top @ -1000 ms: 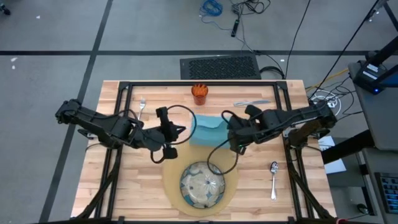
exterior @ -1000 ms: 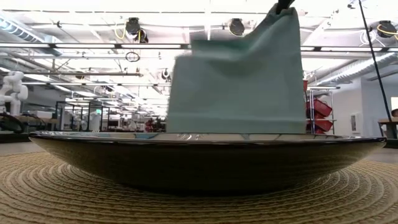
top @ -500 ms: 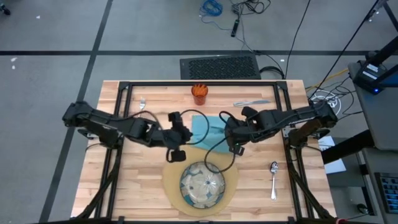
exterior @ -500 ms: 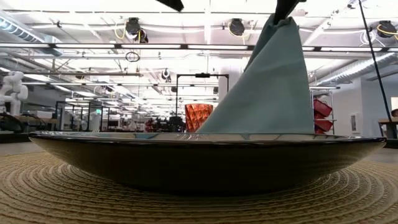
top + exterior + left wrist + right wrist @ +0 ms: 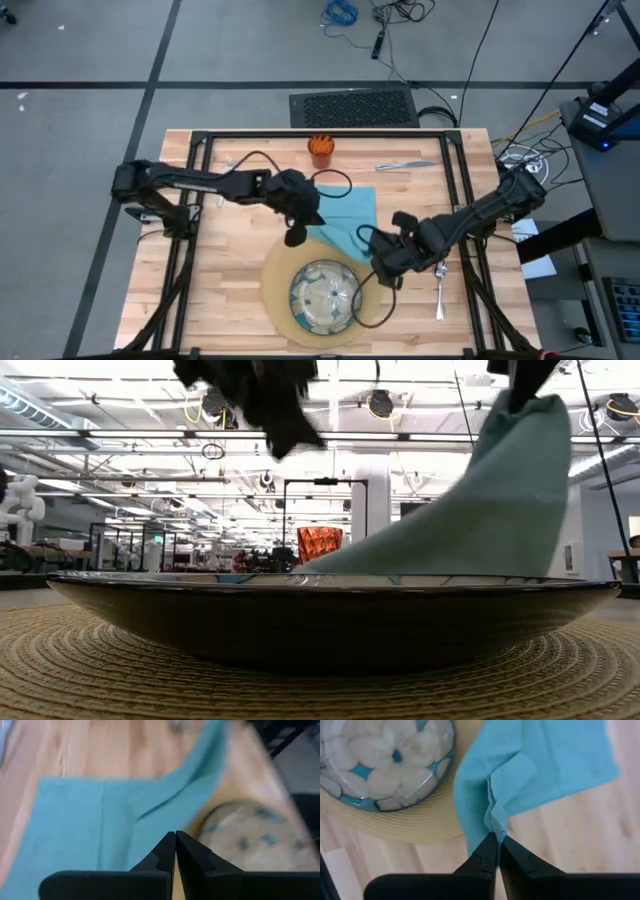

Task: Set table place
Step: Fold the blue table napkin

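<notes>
Dragged rightward, the teal cloth napkin (image 5: 540, 765) hangs pinched in the right end effector (image 5: 496, 842), clearest from its wrist; the left end effector (image 5: 175, 842) hovers closed, empty.

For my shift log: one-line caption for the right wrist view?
Right gripper shut on a pinched fold of the teal napkin, lowering it beside the patterned dish on its tan mat.

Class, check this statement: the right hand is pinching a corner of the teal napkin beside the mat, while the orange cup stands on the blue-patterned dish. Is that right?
One detail is wrong. The orange cup stands on the bare table near its far edge, not on the dish; the high view shows this. The rest holds: the right hand pinches a corner of the napkin beside the mat.
</notes>
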Robot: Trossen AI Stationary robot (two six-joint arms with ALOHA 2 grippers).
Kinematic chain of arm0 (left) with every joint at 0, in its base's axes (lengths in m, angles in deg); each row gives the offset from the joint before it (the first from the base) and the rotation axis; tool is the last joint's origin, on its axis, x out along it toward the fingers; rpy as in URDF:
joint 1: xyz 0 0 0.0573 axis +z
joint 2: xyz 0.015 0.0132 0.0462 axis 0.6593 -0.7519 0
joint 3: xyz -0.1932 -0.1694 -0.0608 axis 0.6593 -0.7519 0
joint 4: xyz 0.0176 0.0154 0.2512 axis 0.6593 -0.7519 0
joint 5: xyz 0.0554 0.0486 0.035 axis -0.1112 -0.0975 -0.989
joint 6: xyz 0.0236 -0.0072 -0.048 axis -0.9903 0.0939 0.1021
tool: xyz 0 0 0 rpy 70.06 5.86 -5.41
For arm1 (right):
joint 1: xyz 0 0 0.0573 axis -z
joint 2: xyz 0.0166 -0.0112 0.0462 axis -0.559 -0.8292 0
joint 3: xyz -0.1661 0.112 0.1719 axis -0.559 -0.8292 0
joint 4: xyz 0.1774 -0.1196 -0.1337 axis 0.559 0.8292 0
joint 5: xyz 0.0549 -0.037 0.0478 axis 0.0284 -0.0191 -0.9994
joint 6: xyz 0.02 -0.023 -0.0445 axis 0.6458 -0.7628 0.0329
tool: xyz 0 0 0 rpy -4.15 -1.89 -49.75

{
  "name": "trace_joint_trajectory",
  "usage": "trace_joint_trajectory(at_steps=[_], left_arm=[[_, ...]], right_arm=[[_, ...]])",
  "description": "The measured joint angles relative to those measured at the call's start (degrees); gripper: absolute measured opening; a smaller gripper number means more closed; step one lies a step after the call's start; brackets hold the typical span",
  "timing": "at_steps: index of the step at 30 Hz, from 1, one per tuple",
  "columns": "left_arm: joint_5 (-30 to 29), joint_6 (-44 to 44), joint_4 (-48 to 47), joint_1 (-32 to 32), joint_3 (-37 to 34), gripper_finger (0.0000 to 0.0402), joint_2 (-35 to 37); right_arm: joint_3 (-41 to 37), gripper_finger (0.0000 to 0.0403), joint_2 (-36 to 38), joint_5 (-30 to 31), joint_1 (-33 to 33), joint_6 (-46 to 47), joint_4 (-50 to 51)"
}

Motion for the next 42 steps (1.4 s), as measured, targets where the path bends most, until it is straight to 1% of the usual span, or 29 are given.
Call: trace_joint_trajectory(at_steps=[2, 6, 9, 12, 15, 17, 20, 22, 25, 28, 30, 32, 38, 42], left_arm=[[-0.42, -1.03, 0.66, 0.49, -0.40, 0.0000, -2.78], [0.39, -0.90, 6.71, 0.27, -0.23, 0.0000, -8.02], [1.38, -1.17, 6.73, -0.02, 0.47, 0.0000, -11.82], [5.09, -1.22, 7.09, -0.10, 1.82, 0.0000, -12.99], [5.35, -3.48, 7.49, -0.29, 2.94, 0.0000, -12.77], [2.53, -7.14, 7.76, -0.50, 3.69, 0.0000, -12.91], [-2.59, -15.34, 8.37, -1.26, 4.59, 0.0000, -12.85], [-4.63, -21.80, 8.12, -2.21, 4.60, 0.0000, -12.82], [-6.12, -26.26, 8.96, -3.26, 4.58, 0.0000, -13.72], [-9.19, -27.23, 11.25, -3.97, 4.58, 0.0000, -16.13], [-11.60, -28.23, 12.81, -4.07, 5.14, 0.0000, -19.09], [-12.78, -28.24, 12.48, -4.07, 6.32, 0.0000, -22.31], [-13.28, -28.29, 12.65, -4.63, 9.87, 0.0000, -27.12], [-13.33, -27.92, 12.21, -6.04, 10.37, 0.0000, -27.83]], right_arm=[[-2.18, 0.0000, -0.02, -0.61, -1.01, 0.76, -2.96], [-5.86, 0.0000, -0.04, -1.76, -2.61, 2.09, -9.61], [-8.24, 0.0000, -0.04, -2.86, -3.71, 4.18, -13.66], [-10.10, 0.0000, -0.02, -3.97, -5.13, 6.63, -17.45], [-12.07, 0.0000, -0.04, -4.37, -6.19, 8.43, -20.59], [-13.01, 0.0000, -0.02, -4.46, -6.53, 9.24, -22.43], [-14.16, 0.0000, -0.04, -4.44, -6.52, 9.71, -23.76], [-14.30, 0.0000, -0.04, -4.27, -6.50, 9.74, -24.84], [-14.48, 0.0000, -0.04, -4.20, -6.50, 10.10, -25.45], [-14.48, 0.0000, -0.02, -4.15, -6.52, 10.13, -25.87], [-14.48, 0.0000, -0.03, -4.14, -6.50, 10.15, -25.92], [-14.48, 0.0000, -0.02, -4.13, -6.52, 10.15, -25.92], [-14.48, 0.0000, -0.02, -4.13, -7.15, 10.98, -25.90], [-14.48, 0.0000, -0.02, -4.17, -7.20, 11.03, -25.90]])
